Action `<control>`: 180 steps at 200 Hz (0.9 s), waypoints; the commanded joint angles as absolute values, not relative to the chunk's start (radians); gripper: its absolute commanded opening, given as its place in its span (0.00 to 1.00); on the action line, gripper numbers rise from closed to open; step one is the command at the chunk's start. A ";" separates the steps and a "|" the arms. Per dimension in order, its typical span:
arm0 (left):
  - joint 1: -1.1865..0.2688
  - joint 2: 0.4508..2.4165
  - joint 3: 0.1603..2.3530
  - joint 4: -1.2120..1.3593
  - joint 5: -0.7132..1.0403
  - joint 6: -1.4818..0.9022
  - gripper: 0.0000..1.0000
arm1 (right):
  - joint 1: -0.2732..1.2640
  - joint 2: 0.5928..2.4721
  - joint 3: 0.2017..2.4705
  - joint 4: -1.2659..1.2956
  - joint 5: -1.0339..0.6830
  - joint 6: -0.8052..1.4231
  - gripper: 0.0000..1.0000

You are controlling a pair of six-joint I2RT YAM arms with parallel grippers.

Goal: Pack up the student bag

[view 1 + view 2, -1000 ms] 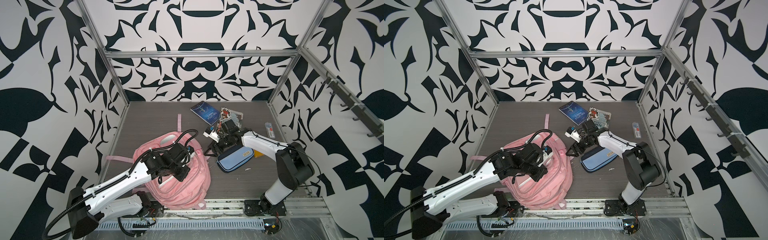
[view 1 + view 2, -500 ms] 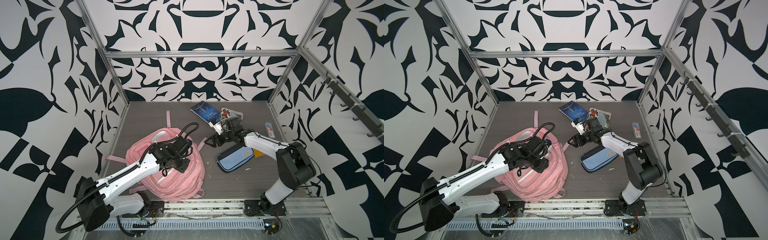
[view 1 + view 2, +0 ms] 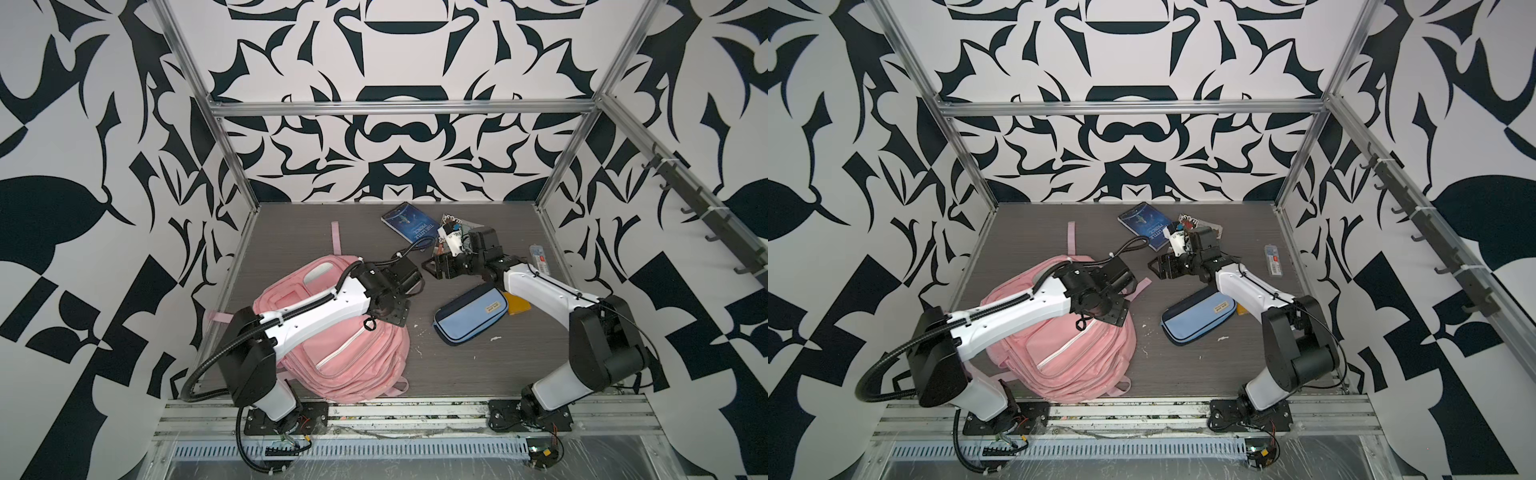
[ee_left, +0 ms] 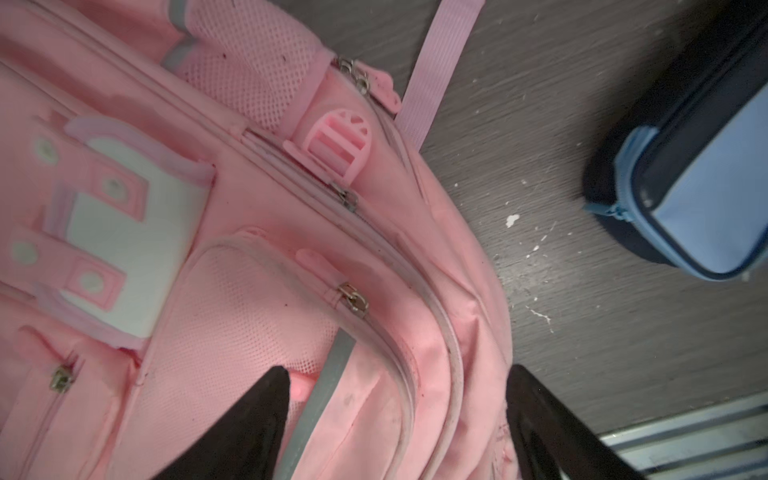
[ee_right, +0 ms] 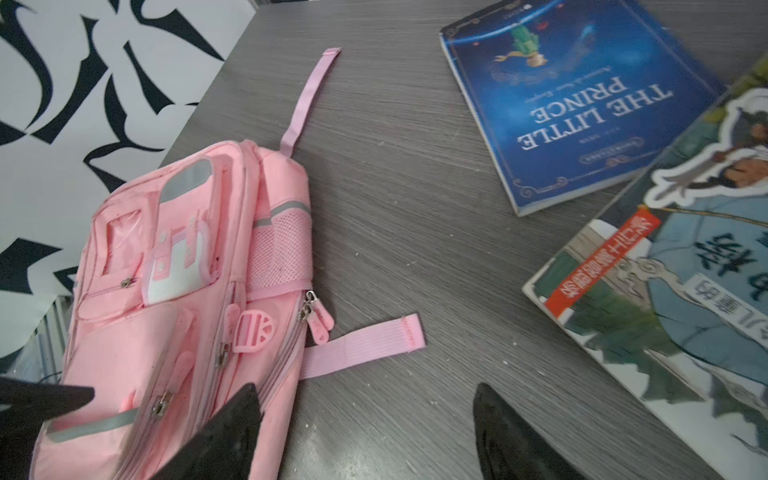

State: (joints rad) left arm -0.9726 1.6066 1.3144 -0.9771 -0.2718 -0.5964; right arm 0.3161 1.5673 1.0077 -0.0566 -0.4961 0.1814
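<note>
The student bag point(image 3: 332, 353) is a pink backpack lying flat on its back at the front left of the table, zip pockets up, seen in both top views point(image 3: 1067, 361). My left gripper point(image 3: 394, 312) hangs just above its right edge. In the left wrist view the left gripper point(image 4: 397, 374) stands open, with the bag point(image 4: 232, 257) under it and pink fabric between the wide-apart fingers. My right gripper point(image 3: 432, 271) is open over bare table right of the bag's top. In the right wrist view the right gripper point(image 5: 365, 388) is empty, beside a loose pink strap point(image 5: 365, 345).
A light-blue and navy pencil case point(image 3: 471, 309) lies right of the bag. A blue book point(image 3: 409, 224) and a comic book point(image 5: 685, 311) lie at the back. A small flat box point(image 3: 540, 259) sits near the right wall. A yellow item point(image 3: 517, 305) shows under the right arm.
My left gripper was shut on the bag and has opened and let it go. The bag has shifted left and lies flatter. My right gripper has moved toward the back of the table and risen a little.
</note>
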 commanded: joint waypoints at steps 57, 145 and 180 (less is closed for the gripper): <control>-1.050 1.686 1.232 -1.129 -0.384 -0.784 0.77 | 0.235 1.600 1.086 -0.079 -0.484 0.281 0.81; -1.061 1.623 1.113 -0.996 -0.393 -0.785 0.10 | 0.235 1.547 1.077 -0.120 -0.494 0.257 0.81; -1.057 1.515 1.094 -0.931 -0.404 -0.616 0.00 | 0.237 1.469 1.006 -0.107 -0.547 0.183 0.79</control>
State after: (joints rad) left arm -1.0649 1.6085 1.1141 -0.9615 -0.3840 -0.7315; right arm 0.2306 1.5570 1.0389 -0.1173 -0.4938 0.2527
